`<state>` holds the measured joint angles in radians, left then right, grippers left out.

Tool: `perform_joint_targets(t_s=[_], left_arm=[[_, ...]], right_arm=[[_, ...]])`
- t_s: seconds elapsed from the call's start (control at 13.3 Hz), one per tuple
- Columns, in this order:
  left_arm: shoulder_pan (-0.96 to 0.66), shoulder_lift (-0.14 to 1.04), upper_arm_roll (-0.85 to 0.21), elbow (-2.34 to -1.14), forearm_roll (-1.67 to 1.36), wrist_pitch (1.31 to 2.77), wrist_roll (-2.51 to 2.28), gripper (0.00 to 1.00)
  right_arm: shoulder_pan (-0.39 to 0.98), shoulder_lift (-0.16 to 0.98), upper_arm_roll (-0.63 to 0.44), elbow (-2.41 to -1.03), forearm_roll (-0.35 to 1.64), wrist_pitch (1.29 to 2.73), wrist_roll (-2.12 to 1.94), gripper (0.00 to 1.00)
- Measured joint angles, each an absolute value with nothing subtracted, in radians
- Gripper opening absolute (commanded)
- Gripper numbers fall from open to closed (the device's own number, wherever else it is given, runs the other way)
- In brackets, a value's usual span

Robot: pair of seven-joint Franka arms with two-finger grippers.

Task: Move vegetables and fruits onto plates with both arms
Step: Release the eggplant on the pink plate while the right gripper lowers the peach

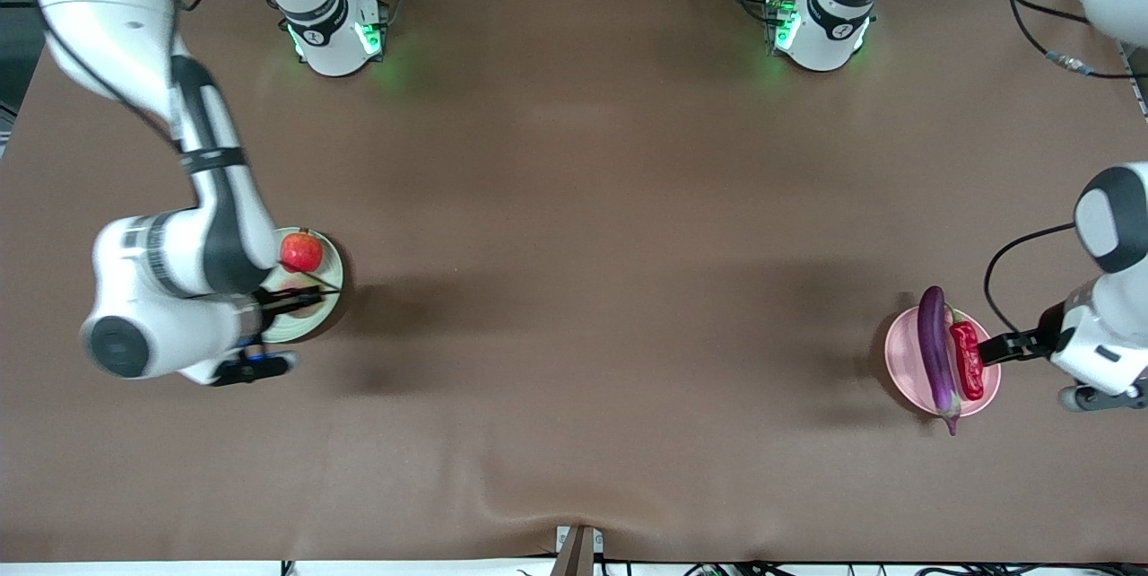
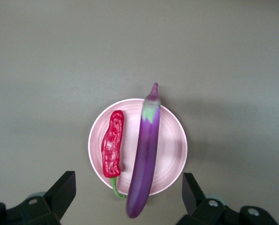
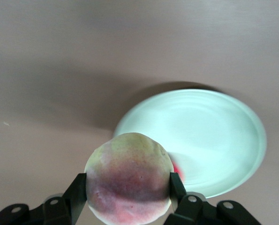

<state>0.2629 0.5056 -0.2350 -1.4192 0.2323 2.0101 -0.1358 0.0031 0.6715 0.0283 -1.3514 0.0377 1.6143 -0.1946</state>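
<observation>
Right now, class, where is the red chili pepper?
The red chili pepper lies on the pink plate at the left arm's end of the table, beside the eggplant, with the open left gripper well above it.

A brown table carries a green plate and a pink plate.

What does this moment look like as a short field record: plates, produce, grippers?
pink plate: holds eggplant and chili pepper, side by side
green plate: apple on it
left gripper: open, empty, over the pink plate
right gripper: shut on tan-green fruit, above the green plate
remaining: setting the fruit down
</observation>
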Motion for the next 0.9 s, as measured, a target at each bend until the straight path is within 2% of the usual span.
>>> perform_joint_targets(t_s=[0.23,0.45,0.6,0.68,0.75,0.9], left_arm=[[0.262,0.402,-0.268,-1.414,0.232,1.922,-0.136,1.0],[0.26,0.289,-0.293,-1.413,0.226,1.79,-0.136,1.0],[0.26,0.236,-0.296,-1.414,0.183,1.722,-0.136,1.0],[0.26,0.215,-0.296,-1.415,0.168,1.697,-0.136,1.0],[0.26,0.198,-0.296,-1.415,0.157,1.674,-0.136,1.0],[0.26,0.174,-0.296,-1.416,0.126,1.637,-0.133,1.0]], right_arm=[[-0.101,0.67,0.029,-1.401,0.038,1.68,-0.358,0.0],[-0.154,0.671,0.031,-1.51,0.038,1.8,-0.462,0.0],[-0.168,0.671,0.036,-1.571,0.041,1.841,-0.477,0.21],[-0.168,0.671,0.043,-1.583,0.042,1.845,-0.477,0.68],[-0.167,0.67,0.049,-1.587,0.042,1.845,-0.477,1.0],[-0.164,0.668,0.058,-1.587,0.064,1.832,-0.477,1.0]])
